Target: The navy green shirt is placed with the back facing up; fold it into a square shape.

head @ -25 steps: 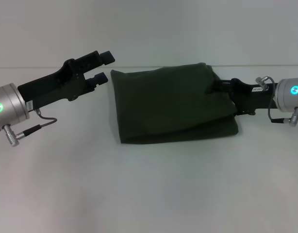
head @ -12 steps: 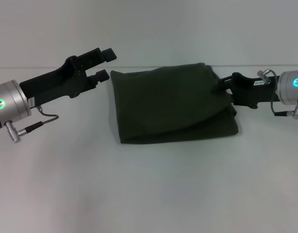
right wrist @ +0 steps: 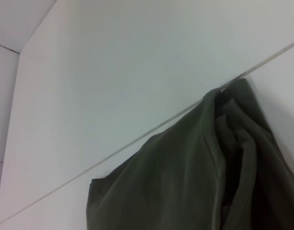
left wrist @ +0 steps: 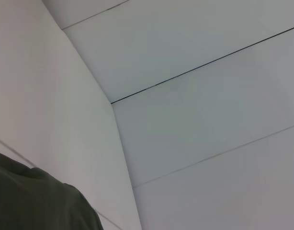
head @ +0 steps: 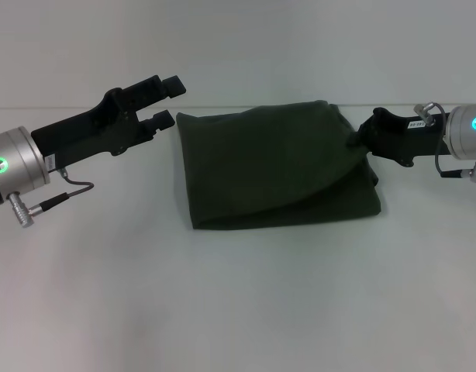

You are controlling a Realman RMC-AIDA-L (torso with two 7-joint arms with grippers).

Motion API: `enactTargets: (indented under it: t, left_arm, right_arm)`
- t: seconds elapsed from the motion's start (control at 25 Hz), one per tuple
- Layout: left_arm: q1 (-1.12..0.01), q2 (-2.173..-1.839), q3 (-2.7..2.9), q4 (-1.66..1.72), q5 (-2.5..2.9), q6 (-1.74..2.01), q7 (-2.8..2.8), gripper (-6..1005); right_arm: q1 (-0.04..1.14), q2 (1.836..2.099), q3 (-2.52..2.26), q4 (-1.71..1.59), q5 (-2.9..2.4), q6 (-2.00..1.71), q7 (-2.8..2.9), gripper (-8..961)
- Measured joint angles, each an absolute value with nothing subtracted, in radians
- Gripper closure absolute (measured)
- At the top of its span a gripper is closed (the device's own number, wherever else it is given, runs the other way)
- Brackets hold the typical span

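Pinching the navy green shirt (head: 273,167), right claw (head: 354,142).

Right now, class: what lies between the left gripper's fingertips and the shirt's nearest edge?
Nothing: in the head view, only a narrow strip of bare white table separates the open left gripper from the navy green shirt.

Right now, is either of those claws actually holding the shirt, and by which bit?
Left gripper: open, holding nothing. Right gripper meets the navy green shirt's right edge; hold cannot be told.
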State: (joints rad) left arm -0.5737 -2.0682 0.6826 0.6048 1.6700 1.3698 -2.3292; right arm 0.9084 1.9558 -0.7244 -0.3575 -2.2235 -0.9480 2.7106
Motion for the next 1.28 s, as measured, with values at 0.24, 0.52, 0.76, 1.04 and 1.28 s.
enactTargets:
  t: [0.24, 0.52, 0.76, 1.04, 1.28]
  left_arm:
    - [-0.574, -2.067, 0.683, 0.605, 1.669, 1.365, -2.331, 207]
    - [-0.577, -2.064, 0.665, 0.606, 1.669, 1.367, -2.336, 207]
    - [-0.577, -2.066, 0.658, 0.605, 1.669, 1.367, -2.335, 207]
    - [-0.577, -2.065, 0.656, 0.604, 1.669, 1.351, -2.331, 206]
    - [-0.58, -2.068, 0.651, 0.604, 1.669, 1.349, -2.33, 206]
  right_arm:
    - [0.908, 1.954, -0.72, -0.362, -2.219, -0.962, 2.711, 917]
    - [0.924, 1.949, -0.752, -0.498, -2.217, -1.091, 2.784, 917]
    - [0.91, 1.954, -0.808, -0.439, -2.222, -1.036, 2.79, 918]
    - [0.87, 1.958, -0.812, -0.397, -2.222, -0.997, 2.78, 918]
    - [0.867, 1.962, -0.827, -0.387, -2.224, -0.96, 2.764, 917]
